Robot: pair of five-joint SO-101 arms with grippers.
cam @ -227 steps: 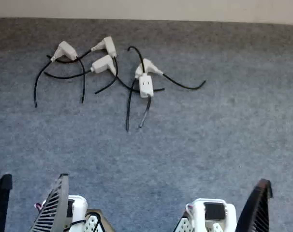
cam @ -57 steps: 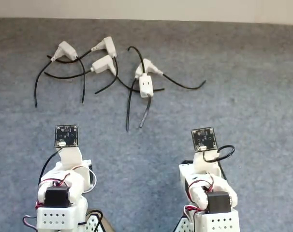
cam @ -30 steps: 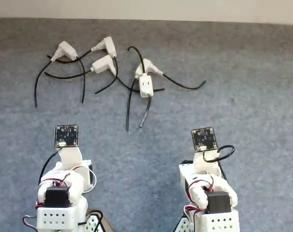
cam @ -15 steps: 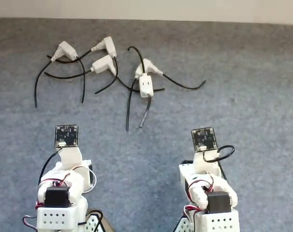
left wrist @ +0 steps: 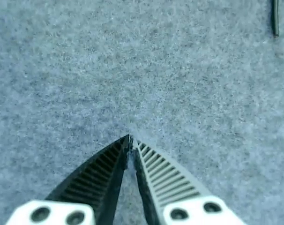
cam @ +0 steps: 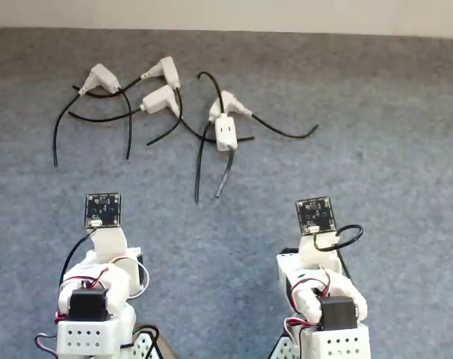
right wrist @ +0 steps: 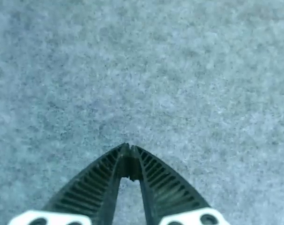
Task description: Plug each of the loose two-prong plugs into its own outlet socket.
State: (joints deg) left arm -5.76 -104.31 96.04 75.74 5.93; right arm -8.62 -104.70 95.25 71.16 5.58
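You can't tell from the high view whether the plug (cam: 228,103) touching the outlet block (cam: 226,134) is seated or just lying against it, and the prongs on the other three plugs (cam: 161,99) are too small to make out. The arm bases (cam: 92,338) run off the bottom edge there. In the left wrist view, a black cord (left wrist: 274,18) is cut by the picture's edge.

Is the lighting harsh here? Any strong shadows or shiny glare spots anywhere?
High view: soft, even light; the white plugs and black cords cast barely any shadow on the grey carpet, and nothing glares. Left wrist view: the left pincer is evenly lit, with no bright spots. Right wrist view: the right pincer looks dark and matte, without shine.
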